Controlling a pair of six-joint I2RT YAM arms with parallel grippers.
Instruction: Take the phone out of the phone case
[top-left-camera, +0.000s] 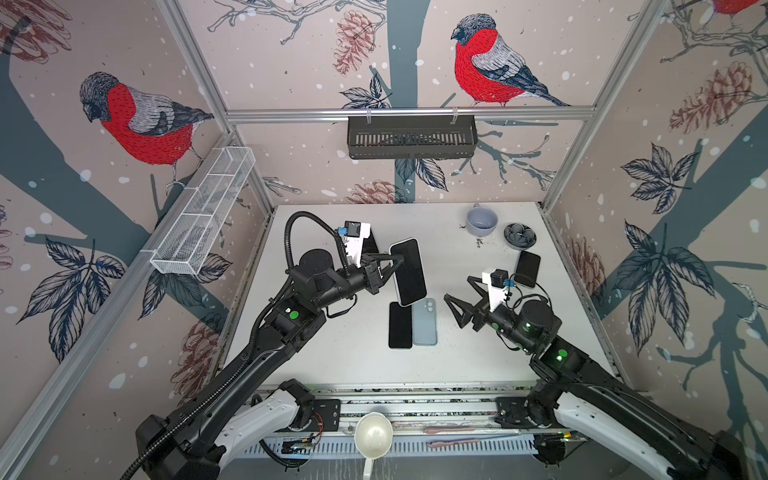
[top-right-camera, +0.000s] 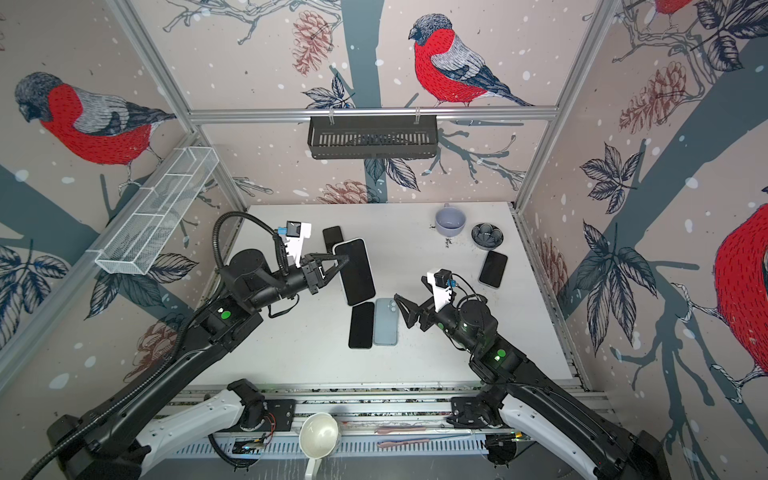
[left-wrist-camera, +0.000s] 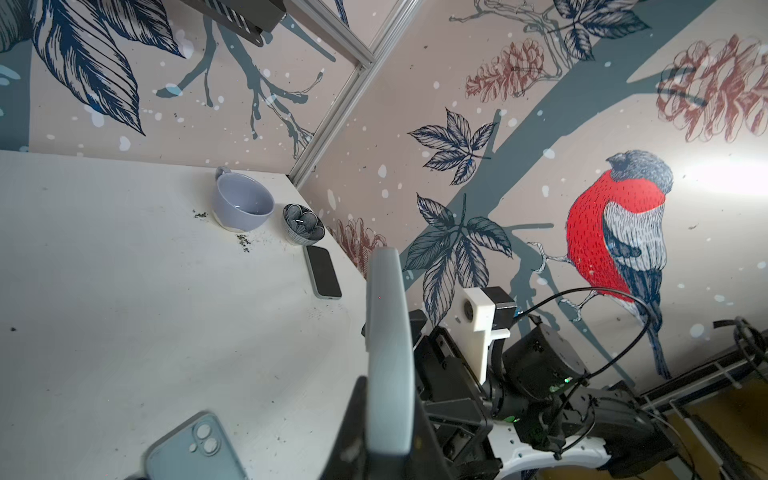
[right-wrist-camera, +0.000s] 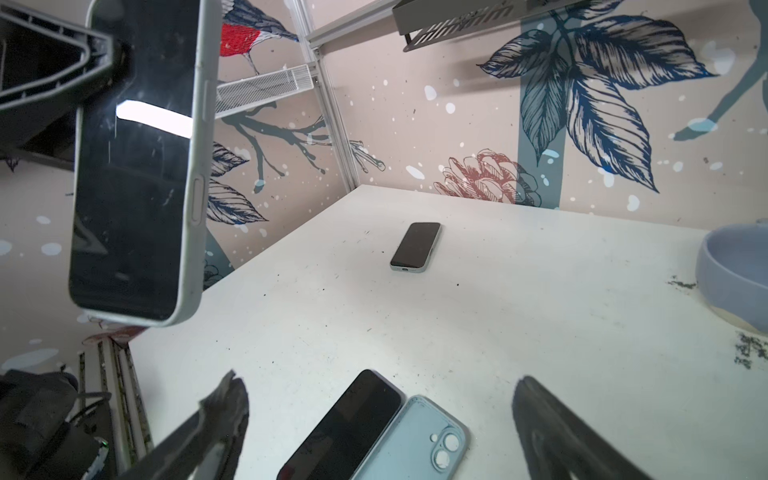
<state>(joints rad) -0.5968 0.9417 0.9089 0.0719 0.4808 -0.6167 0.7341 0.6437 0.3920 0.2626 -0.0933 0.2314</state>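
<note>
Left hand (top-left-camera: 400, 261): clamped on the cased phone (top-left-camera: 411, 282), pinching screen and back at one long edge.
Phone: up off the desk (top-left-camera: 332, 353), screen roughly toward the right hand, pale case on all round it.
Right hand (top-left-camera: 457, 287): spread wide, holding nothing, hovering near the phone's other long side.
Step, I reckon: getting that right hand onto the case rim to start peeling.
How I'd do it: go for a corner well away from my left pinch, since that pinch squeezes case and phone together. I'd hook only the rim, not the glass, and roll it back gently.
Heads-up: one-edge grip, so a hard push could twist the phone loose.
Below: a bare black phone (top-left-camera: 400, 325) and a blue case (top-left-camera: 424, 322) side by side. I can't tell if that case is empty, so I'd stay high.
</note>
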